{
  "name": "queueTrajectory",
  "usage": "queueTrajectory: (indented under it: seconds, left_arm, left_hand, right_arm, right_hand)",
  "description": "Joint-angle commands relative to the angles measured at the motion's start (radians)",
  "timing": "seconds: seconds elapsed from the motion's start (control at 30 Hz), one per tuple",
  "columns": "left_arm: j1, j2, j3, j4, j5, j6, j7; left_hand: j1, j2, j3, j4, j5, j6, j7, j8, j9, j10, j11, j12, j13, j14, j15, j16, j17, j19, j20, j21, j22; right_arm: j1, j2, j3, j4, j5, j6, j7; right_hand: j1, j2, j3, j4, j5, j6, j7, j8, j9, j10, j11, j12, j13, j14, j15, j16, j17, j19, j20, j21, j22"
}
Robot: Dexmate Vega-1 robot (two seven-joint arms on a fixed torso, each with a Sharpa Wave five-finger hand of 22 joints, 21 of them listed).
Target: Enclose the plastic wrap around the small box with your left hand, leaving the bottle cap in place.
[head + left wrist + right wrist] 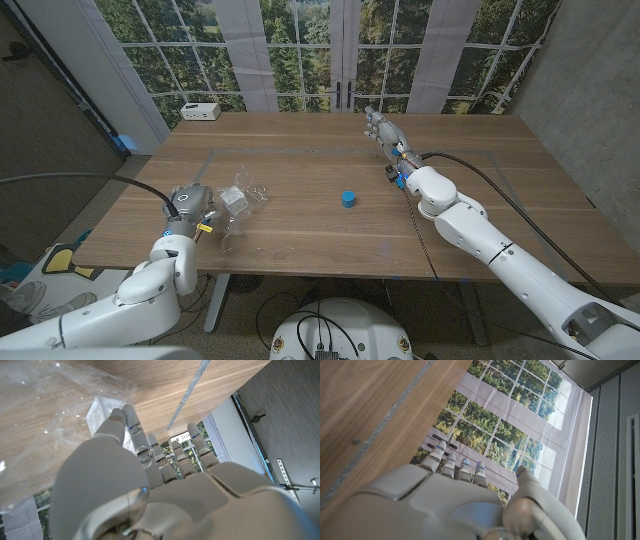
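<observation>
We see the small box (236, 197) on crinkled clear plastic wrap (246, 190) near the surface's (300, 150) left front edge — the left robot hand (190, 202) touches the wrap, though whether it grips we cannot tell. The blue bottle cap (348, 199) sits apart mid-surface, bare wood around it. The right robot hand (381, 126) hovers released, far back.

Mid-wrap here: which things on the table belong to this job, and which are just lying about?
Job:
- plastic wrap
- small box, lying on the wrap
- left hand, beside the wrap
- blue bottle cap, to stay put

Lying about:
- white box at the far edge
- right hand, away from the wrap
</observation>
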Motion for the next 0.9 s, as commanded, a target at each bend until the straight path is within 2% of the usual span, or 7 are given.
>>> queueTrajectory:
  seconds: [0.03,0.13,0.3,0.37,0.73,0.83,0.9]
  left_arm:
    - [0.077,-0.199,-0.140,0.053,-0.075,-0.100,0.234]
    - [0.050,-0.158,-0.108,0.043,-0.063,-0.055,0.178]
    - [0.017,-0.240,-0.084,0.084,-0.031,-0.053,0.263]
    - [0.029,-0.232,-0.097,0.109,-0.032,-0.146,0.295]
    - [-0.060,-0.357,-0.052,0.268,0.018,-0.311,0.447]
    - [-0.081,-0.306,-0.032,0.241,0.012,-0.277,0.335]
    - [-0.149,-0.263,0.049,0.196,0.065,-0.082,0.192]
  left_hand:
    - [-0.006,0.015,0.013,0.005,0.012,-0.019,0.008,0.027,0.105,0.011,0.014,0.005,0.005,0.018,-0.023,0.007,0.007,0.011,0.008,0.012,0.005]
    - [-0.011,0.017,0.015,0.007,0.014,-0.032,0.013,0.030,0.115,0.017,0.015,0.007,0.007,0.026,-0.022,0.009,0.007,0.018,0.007,0.017,0.005]
    - [-0.023,0.017,0.016,0.011,0.015,-0.053,0.016,0.039,0.136,0.028,0.016,0.010,0.012,0.044,-0.031,0.014,0.008,0.030,0.001,0.027,0.005]
    - [-0.020,0.013,0.016,0.006,0.014,-0.056,0.022,0.044,0.144,0.043,0.011,0.015,0.015,0.054,-0.034,0.015,0.006,0.041,-0.004,0.034,0.005]
    - [0.008,0.011,0.002,-0.007,0.002,-0.053,0.027,0.049,0.149,0.078,-0.028,0.026,0.027,0.090,-0.075,0.027,0.004,0.090,-0.037,0.066,0.004]
    - [0.007,0.013,-0.004,-0.003,-0.002,-0.056,0.014,0.044,0.145,0.086,-0.028,0.028,0.029,0.099,-0.078,0.031,0.005,0.092,-0.037,0.070,0.003]
    - [0.002,0.007,-0.011,-0.001,-0.006,-0.053,0.013,0.043,0.141,0.089,-0.028,0.029,0.030,0.104,-0.078,0.033,0.005,0.092,-0.035,0.071,0.003]
  right_arm:
    - [-0.007,-0.005,0.003,-0.008,0.010,-0.009,0.002]
    - [-0.009,-0.009,0.004,-0.013,0.009,-0.015,-0.001]
    - [-0.011,-0.014,0.003,-0.021,0.003,-0.021,-0.005]
    - [-0.011,-0.009,0.004,-0.014,0.011,-0.014,-0.001]
    - [-0.006,-0.007,0.000,-0.014,0.011,-0.027,-0.003]
    - [-0.001,-0.008,-0.003,-0.006,0.007,-0.023,0.003]
    - [-0.003,-0.007,0.000,-0.007,0.009,-0.022,0.000]
  right_hand:
    - [-0.002,-0.005,0.010,0.001,-0.002,-0.001,-0.003,0.004,0.004,0.002,0.009,0.002,0.003,0.006,0.000,0.000,0.005,0.005,-0.002,-0.001,0.003]
    - [-0.002,-0.005,0.010,0.001,-0.002,0.000,-0.003,0.004,0.004,0.002,0.008,0.001,0.003,0.006,0.001,-0.001,0.005,0.005,-0.002,-0.001,0.003]
    - [-0.002,-0.005,0.010,0.001,-0.002,0.000,-0.002,0.004,0.004,0.001,0.009,0.001,0.003,0.006,0.001,-0.001,0.005,0.005,-0.002,-0.001,0.003]
    - [-0.002,-0.005,0.010,0.001,-0.002,0.001,-0.003,0.005,0.004,0.001,0.009,0.001,0.003,0.007,0.001,-0.001,0.005,0.005,-0.002,-0.001,0.003]
    - [-0.003,-0.007,0.010,0.002,-0.003,0.001,-0.003,0.004,0.004,0.002,0.010,0.001,0.003,0.007,0.004,-0.001,0.005,0.004,-0.001,-0.002,0.003]
    - [-0.003,-0.007,0.010,0.002,-0.003,0.001,-0.002,0.004,0.004,0.001,0.011,0.001,0.003,0.007,0.005,-0.001,0.005,0.005,0.000,-0.002,0.003]
    - [-0.003,-0.008,0.010,0.001,-0.003,0.001,-0.002,0.004,0.004,0.002,0.012,0.001,0.003,0.008,0.006,-0.001,0.005,0.005,0.001,-0.002,0.003]
